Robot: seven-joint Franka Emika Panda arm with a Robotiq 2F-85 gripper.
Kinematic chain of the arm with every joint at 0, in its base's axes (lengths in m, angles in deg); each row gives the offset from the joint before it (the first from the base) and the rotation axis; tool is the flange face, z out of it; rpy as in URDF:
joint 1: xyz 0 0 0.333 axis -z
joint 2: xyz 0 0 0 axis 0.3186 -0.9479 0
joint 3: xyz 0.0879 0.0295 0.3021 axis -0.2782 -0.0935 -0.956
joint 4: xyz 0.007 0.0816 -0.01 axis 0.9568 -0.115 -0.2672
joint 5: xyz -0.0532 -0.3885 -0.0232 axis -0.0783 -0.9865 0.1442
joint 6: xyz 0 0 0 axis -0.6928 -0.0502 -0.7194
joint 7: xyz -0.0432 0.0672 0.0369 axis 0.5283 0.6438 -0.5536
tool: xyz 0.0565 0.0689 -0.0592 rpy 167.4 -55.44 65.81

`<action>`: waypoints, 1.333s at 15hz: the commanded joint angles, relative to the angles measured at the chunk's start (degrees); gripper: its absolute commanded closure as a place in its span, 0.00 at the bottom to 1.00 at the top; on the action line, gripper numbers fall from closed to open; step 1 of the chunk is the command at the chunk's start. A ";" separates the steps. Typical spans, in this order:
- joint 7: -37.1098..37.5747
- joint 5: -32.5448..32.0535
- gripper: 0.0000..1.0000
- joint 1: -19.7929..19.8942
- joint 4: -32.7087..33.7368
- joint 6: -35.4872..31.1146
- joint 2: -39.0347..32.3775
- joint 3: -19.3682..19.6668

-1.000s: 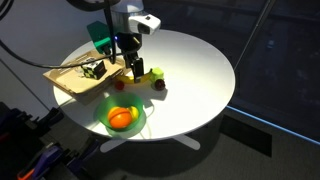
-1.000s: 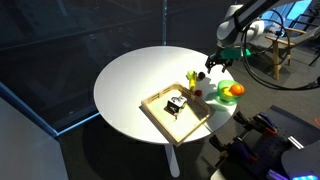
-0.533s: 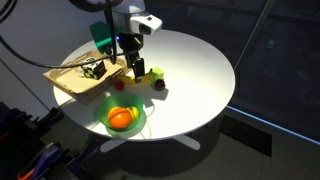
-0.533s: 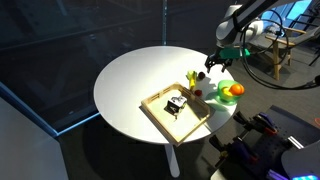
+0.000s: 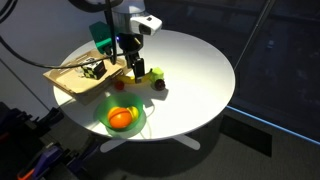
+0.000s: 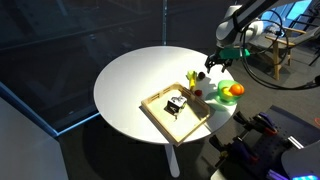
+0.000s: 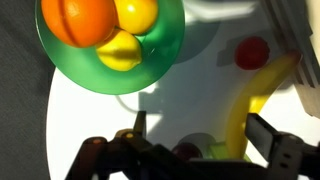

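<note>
My gripper [image 5: 133, 72] [image 6: 211, 68] hangs open over the round white table [image 5: 200, 70], its fingers pointing down, holding nothing. In the wrist view the gripper [image 7: 203, 135] spans bare tabletop, and a yellow banana [image 7: 255, 90] [image 5: 157, 72] [image 6: 192, 78] lies just inside the right finger [image 7: 268, 130]. A small red fruit [image 7: 251, 52] [image 5: 158, 85] sits beyond the banana. A green bowl [image 7: 60, 70] [image 5: 141, 112] [image 6: 222, 100] holds an orange [image 7: 78, 18] [image 5: 120, 118] and two yellow fruits [image 7: 120, 50]. A dark round thing and something green show low between the fingers, too blurred to name.
A wooden tray [image 5: 70, 82] [image 6: 160, 110] lies beside the gripper with a small black-and-white object [image 5: 94, 69] [image 6: 177, 104] in it. A green block [image 5: 98, 33] is attached to the arm. The bowl sits close to the table's edge.
</note>
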 commanded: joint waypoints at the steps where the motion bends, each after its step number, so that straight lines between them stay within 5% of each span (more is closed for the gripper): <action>1: -0.14 0.45 0.00 0.17 0.73 -1.92 -0.66 0.20; 6: -0.84 1.07 0.00 0.71 2.39 -5.43 -2.66 -0.08; 20: 0.21 2.31 0.00 1.06 14.98 -1.44 -11.46 -0.86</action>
